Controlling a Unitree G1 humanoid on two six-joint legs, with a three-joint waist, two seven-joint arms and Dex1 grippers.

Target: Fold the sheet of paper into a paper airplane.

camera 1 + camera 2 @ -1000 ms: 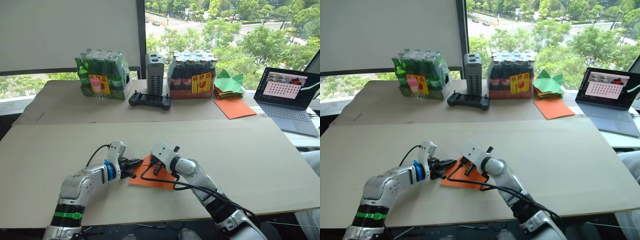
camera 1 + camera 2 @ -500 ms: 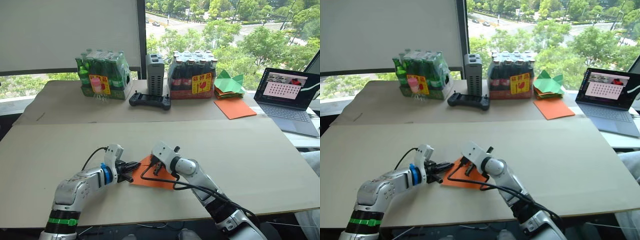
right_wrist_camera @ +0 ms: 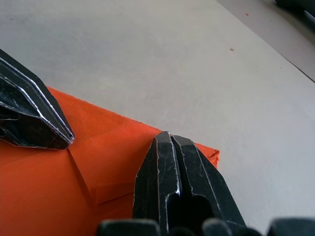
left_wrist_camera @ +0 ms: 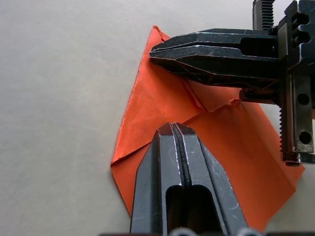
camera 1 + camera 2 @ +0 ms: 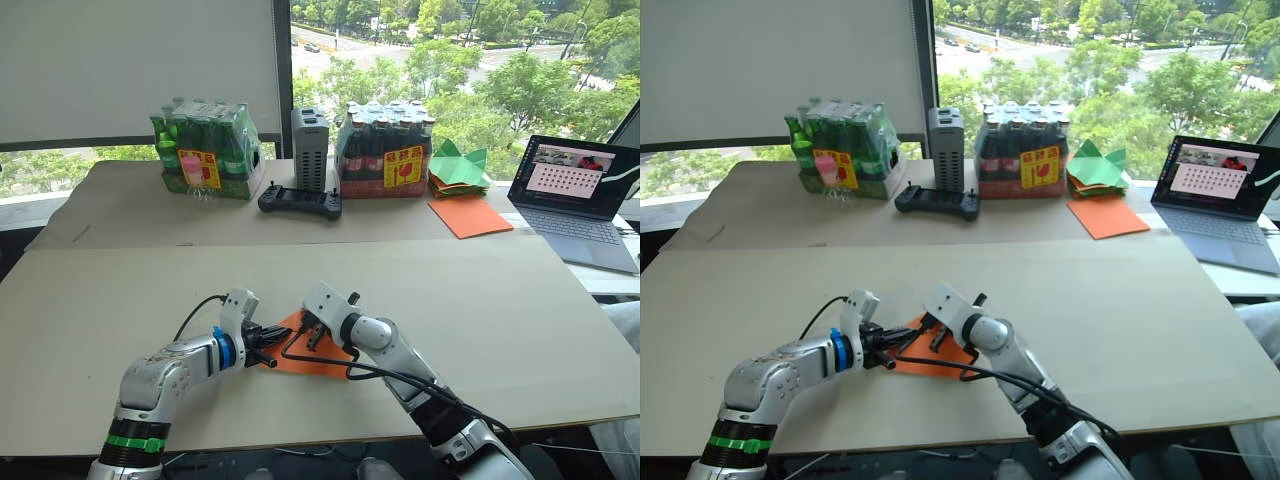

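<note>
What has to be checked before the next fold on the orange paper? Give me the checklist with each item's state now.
1. Sheet of paper lies flat on the table: ok.
2. Left claw shut, tip over the paper: ok.
3. Right claw shut, tip over the paper near its pointed end: ok.
4. Either tip actually pressing on the paper: cannot tell.
5. Folded flaps and creases present: ok.
6. Spare orange sheet and green paper shapes well away: ok.

Arms: silver-grey shells, black joints and cables; left carries blue wrist ring, green band. Tools: black, two-fingered.
</note>
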